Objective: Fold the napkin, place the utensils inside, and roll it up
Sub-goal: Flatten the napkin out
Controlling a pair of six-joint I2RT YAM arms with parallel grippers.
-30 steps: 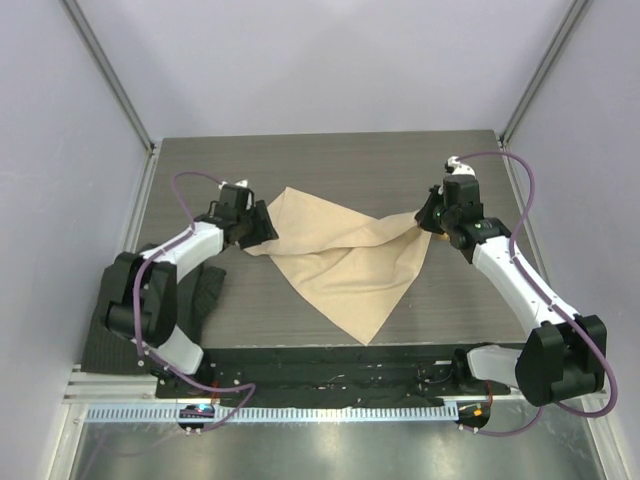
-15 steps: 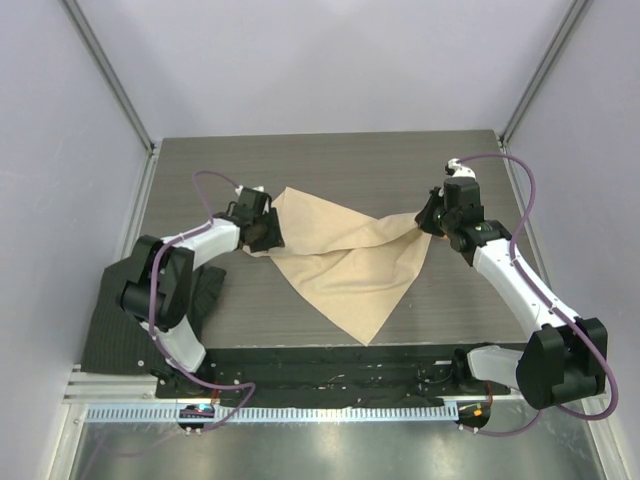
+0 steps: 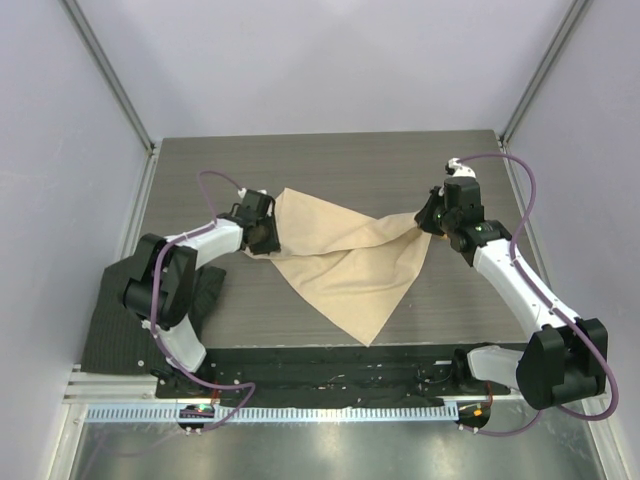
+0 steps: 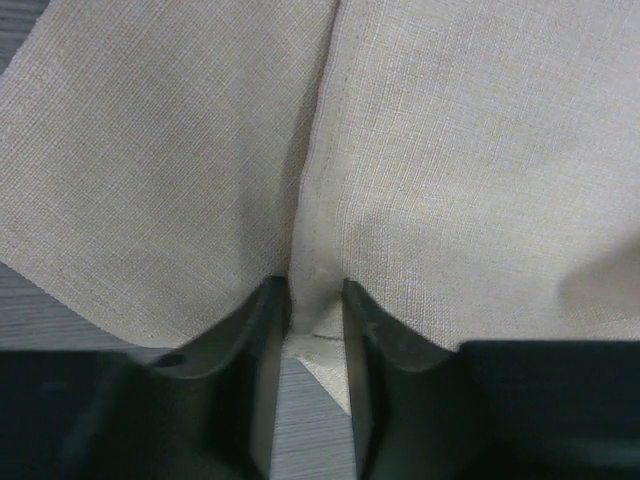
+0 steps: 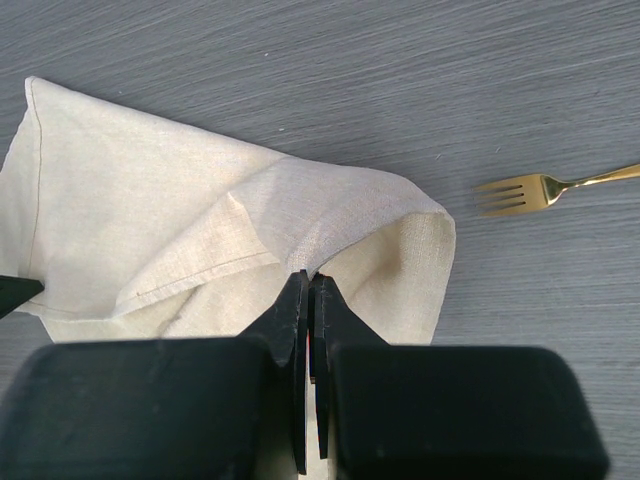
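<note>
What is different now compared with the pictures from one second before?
The left end effector lowered onto the left corner of the napkin, jaws narrowing around it; a firm grip is unclear. The right end effector stayed shut on the right corner.

A robotics lab test cell: plain pale walls (image 3: 330,60), aluminium frame posts (image 3: 110,80), grey table (image 3: 330,160) with a cable rail (image 3: 330,412)
</note>
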